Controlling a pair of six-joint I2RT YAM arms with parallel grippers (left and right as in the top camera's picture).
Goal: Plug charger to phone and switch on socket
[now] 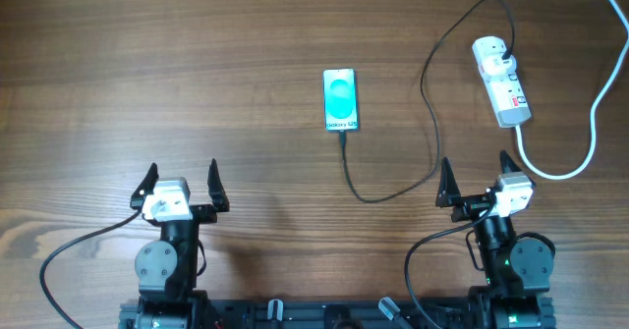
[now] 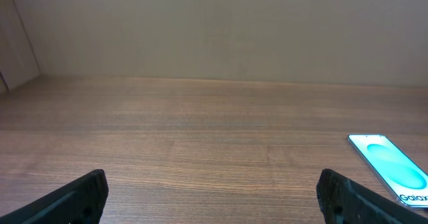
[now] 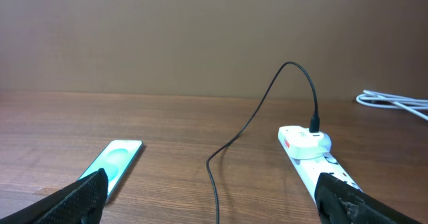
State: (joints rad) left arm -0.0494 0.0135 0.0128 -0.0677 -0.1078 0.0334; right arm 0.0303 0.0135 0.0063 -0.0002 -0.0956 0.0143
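The phone (image 1: 340, 99) lies flat mid-table, cyan screen up, its white "Galaxy S25" strip at the near end. It also shows in the left wrist view (image 2: 394, 168) and the right wrist view (image 3: 115, 164). The charger cable (image 1: 429, 93) runs from the white plug in the socket (image 1: 502, 82) down in a loop to its connector tip (image 1: 342, 136), which sits against the phone's near end. The socket also shows in the right wrist view (image 3: 314, 158). My left gripper (image 1: 182, 180) and right gripper (image 1: 475, 172) are both open and empty near the table's front edge.
The socket's thick white cord (image 1: 593, 123) curves off the socket's near end and runs up to the back right corner. The wooden table (image 1: 147, 64) has a wall behind it in the wrist views.
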